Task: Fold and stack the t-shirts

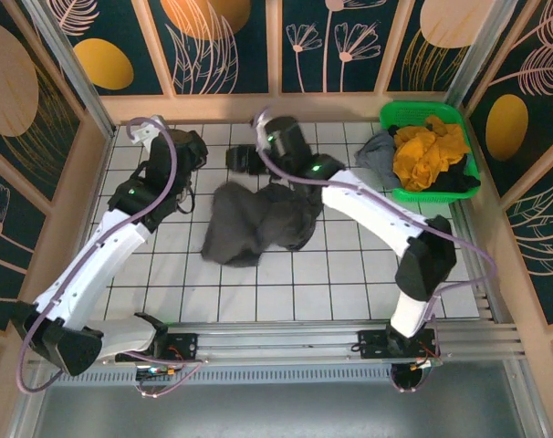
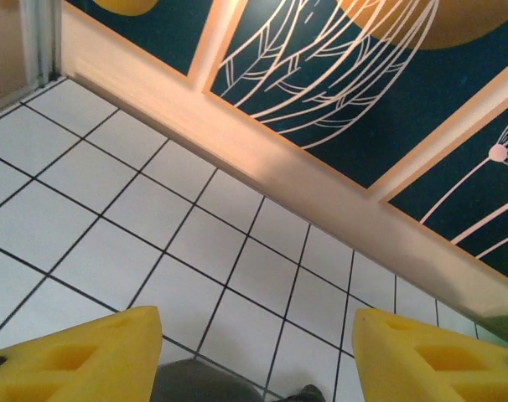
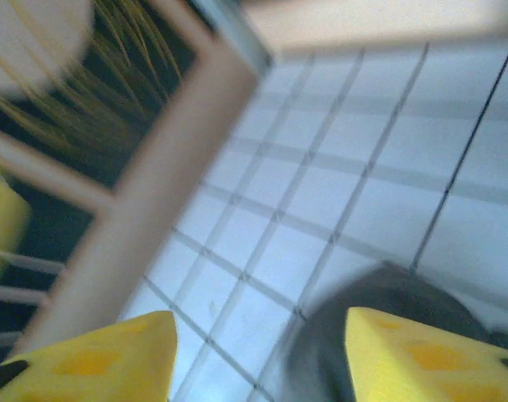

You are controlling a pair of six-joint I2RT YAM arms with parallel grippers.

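A large dark charcoal-grey t-shirt lies crumpled in a heap on the middle of the white tiled table. My left gripper is beyond the heap's left side. Its yellow fingers stand open over bare tile, and an edge of the dark shirt shows just below them. My right gripper is above the heap's far edge. It is open too, with blurred dark cloth by its right finger. More t-shirts sit in the basket: mustard-yellow, lighter grey and black.
The green plastic basket stands at the far right corner of the table. A wooden rail and patterned panels wall in the back and both sides. A metal rail carries the arm bases along the near edge.
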